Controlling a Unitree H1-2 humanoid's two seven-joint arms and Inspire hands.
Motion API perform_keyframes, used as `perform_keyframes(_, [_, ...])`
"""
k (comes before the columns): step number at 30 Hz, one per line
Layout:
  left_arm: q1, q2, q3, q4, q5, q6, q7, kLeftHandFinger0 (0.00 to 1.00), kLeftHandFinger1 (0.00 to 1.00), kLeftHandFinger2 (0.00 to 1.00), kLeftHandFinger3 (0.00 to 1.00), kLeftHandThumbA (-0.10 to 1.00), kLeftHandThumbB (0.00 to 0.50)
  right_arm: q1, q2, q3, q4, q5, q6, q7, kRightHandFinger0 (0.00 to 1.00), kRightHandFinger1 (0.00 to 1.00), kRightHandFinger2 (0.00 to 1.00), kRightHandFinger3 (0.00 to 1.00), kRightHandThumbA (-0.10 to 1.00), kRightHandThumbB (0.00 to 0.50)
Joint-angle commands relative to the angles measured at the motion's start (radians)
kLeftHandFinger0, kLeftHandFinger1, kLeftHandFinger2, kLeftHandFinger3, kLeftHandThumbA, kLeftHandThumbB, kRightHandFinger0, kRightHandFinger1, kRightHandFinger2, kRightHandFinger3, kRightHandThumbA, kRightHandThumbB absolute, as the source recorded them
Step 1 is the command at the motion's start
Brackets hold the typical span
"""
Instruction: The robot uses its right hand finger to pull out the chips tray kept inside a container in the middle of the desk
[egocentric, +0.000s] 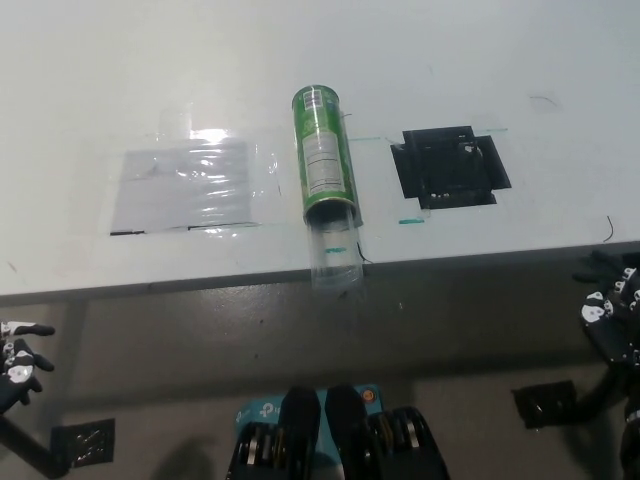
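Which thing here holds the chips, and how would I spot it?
Look at the white desk and find its middle. A green can lies there on its side, between a shiny clear sheet and a black patch. Only it has a clear tray poking out over the desk's near edge.

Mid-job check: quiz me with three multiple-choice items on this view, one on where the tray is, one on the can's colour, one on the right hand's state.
1. Where is the clear chips tray?
A. fully inside the can
B. sticking out of the can's near end past the desk edge
C. on the floor

2. What colour is the chips can?
A. green
B. red
C. blue

3. What is the right hand doing?
A. hooking the tray
B. holding the can
C. off the desk, touching nothing

Answers:
1 B, its clear end overhangs the desk edge.
2 A, green body with a white label.
3 C, it sits at the lower right, below the desk edge, far from the tray.
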Motion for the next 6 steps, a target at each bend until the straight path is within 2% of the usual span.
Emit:
perform_keyframes(1, [-0.016,0.01,0.008,-0.012,0.003,-0.032,0.016,0.28,0.3,0.39,0.58,0.08,0.0,-0.03,-0.02,-0.001,-0.015,0.008,0.0,-0.017,0.07,0.2,0.58,0.77,-0.1,0.207])
perform_keyframes(6, [-0.013,0.009,0.01,-0.015,0.003,-0.026,0.018,0.27,0.3,0.39,0.59,0.07,0.0,-0.029,-0.019,0.002,-0.02,0.008,0.006,-0.017,0.0,0.14,0.57,0.77,-0.1,0.198])
